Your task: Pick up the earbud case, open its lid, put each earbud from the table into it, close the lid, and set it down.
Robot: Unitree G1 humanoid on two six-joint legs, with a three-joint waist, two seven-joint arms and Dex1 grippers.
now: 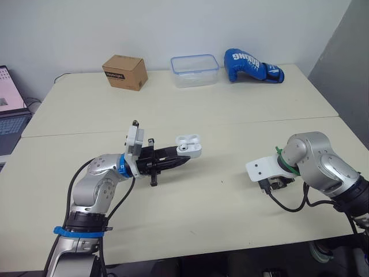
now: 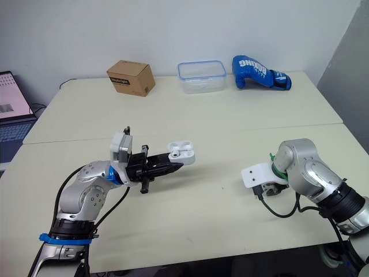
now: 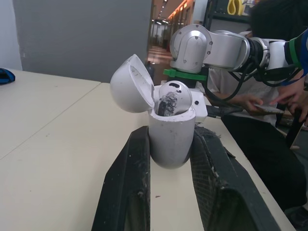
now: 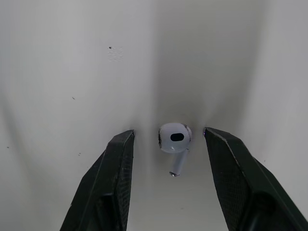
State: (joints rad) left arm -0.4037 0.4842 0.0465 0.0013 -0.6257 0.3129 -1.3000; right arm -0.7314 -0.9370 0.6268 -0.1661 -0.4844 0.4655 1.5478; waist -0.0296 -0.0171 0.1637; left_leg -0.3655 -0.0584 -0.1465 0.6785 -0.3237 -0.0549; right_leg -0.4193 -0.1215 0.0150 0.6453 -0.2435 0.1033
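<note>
The left arm reaches forward, the left tool (image 1: 180, 158) pinching the earbud case (image 3: 171, 139) above the table (image 1: 230, 115). The wrist view shows its lid (image 3: 131, 84) open and a seated earbud (image 3: 174, 97). The right tool (image 4: 168, 132) points down, spread around the loose earbud (image 4: 174, 137).

light: bright, even | shadows: soft, faint on table (image 1: 202, 196) | left wrist background: dim corridor (image 3: 161, 33)

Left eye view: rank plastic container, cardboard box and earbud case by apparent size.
Largest: plastic container and cardboard box, about alike, unranked.
Smallest: earbud case, despite sitting nearer the camera.
</note>
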